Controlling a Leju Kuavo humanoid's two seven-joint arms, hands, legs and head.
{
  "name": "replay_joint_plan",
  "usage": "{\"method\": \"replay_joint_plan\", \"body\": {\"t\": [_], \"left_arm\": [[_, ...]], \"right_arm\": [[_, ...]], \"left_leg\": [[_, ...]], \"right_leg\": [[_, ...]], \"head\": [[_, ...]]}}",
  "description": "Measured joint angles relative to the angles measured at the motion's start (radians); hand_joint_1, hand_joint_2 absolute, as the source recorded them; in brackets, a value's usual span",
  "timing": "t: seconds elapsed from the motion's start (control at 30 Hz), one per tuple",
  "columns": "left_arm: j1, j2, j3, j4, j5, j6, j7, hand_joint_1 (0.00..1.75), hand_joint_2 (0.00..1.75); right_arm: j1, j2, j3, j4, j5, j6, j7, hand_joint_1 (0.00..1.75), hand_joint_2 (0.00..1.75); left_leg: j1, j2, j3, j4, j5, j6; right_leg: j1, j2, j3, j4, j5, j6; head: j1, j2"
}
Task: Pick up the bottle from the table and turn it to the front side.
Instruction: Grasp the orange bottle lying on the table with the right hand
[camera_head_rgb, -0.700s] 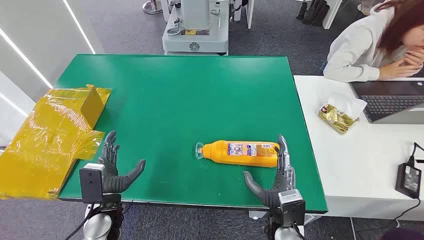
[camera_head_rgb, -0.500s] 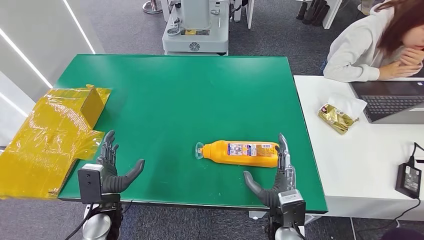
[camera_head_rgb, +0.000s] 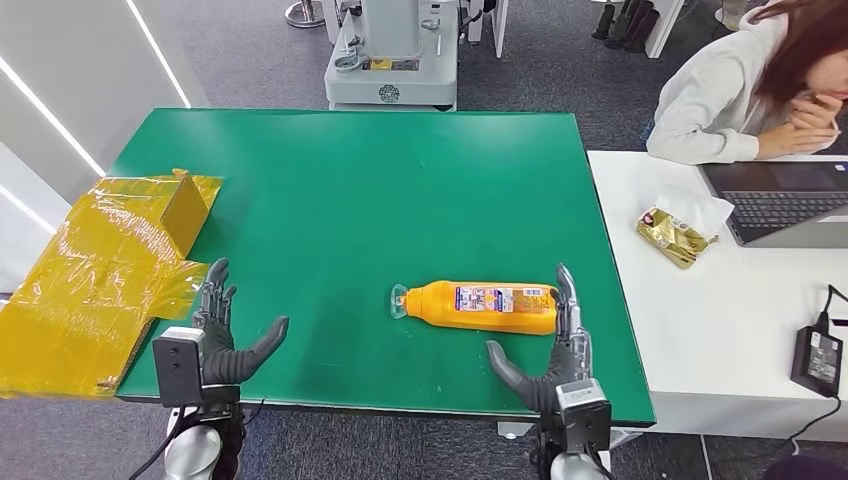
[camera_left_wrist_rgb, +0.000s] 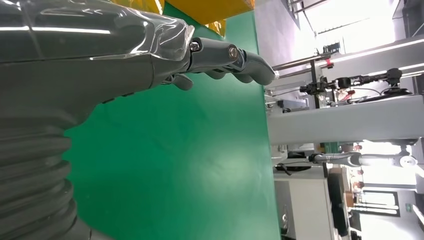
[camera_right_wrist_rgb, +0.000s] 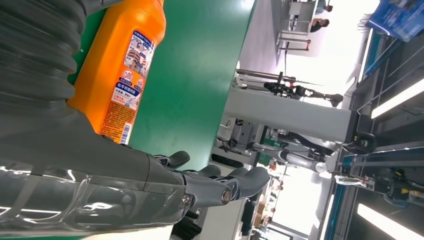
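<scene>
The orange bottle (camera_head_rgb: 478, 306) lies on its side on the green table (camera_head_rgb: 380, 190), label facing up. Right hand (camera_head_rgb: 552, 352) hovers well above the table, near the bottle's base, fingers spread, holding nothing. Left hand (camera_head_rgb: 222, 335), well apart from the bottle, likewise spread and empty. Step in hand: approach, grasp not yet made. The next move likely calls for turning the open right hand and bringing it over the bottle.

Both hands, the left hand (camera_head_rgb: 222, 335) and the right hand (camera_head_rgb: 556, 350), are dark grey with thick thumbs and jointed fingers. Silver screws dot the knuckles. Ribbed grey covers sleeve the wrists, each carrying a boxy grey camera block.
</scene>
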Motion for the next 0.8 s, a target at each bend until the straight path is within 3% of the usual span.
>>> {"method": "replay_joint_plan", "body": {"t": [0.23, 0.5, 0.63, 0.8], "left_arm": [[-0.010, -0.003, 0.000, 0.000, -0.007, 0.010, 0.002, 0.00, 1.75], [-0.015, -0.019, 0.000, 0.000, -0.031, 0.020, 0.003, 0.00, 1.75], [-0.027, -0.020, 0.000, 0.003, -0.042, 0.014, 0.001, 0.00, 1.75], [-0.066, -0.019, 0.000, 0.033, -0.052, -0.008, -0.001, 0.00, 1.75]], "right_arm": [[-0.015, -0.006, 0.002, -0.005, 0.064, -0.018, 0.020, 0.00, 1.75], [-0.106, -0.014, 0.021, 0.012, 0.204, -0.056, 0.094, 0.00, 1.75], [-0.176, -0.026, 0.038, 0.049, 0.334, -0.037, 0.222, 0.00, 1.75], [-0.336, -0.049, 0.069, 0.165, 0.471, 0.071, 0.363, 0.00, 1.75]], "left_leg": [[0.000, 0.000, 0.000, 0.000, 0.000, 0.000], [0.000, 0.000, 0.000, 0.000, 0.001, 0.000], [0.000, 0.001, 0.000, 0.000, 0.001, 0.000], [0.000, 0.001, -0.001, 0.000, 0.004, 0.000]], "right_leg": [[0.000, 0.000, 0.000, 0.000, 0.000, 0.000], [0.000, 0.000, 0.000, 0.000, 0.001, 0.000], [0.000, 0.001, -0.001, 0.000, 0.002, -0.001], [0.000, 0.001, -0.001, 0.000, 0.005, 0.000]], "head": [[0.000, 0.000], [0.000, 0.000], [0.000, 0.000], [0.000, 0.000]]}}
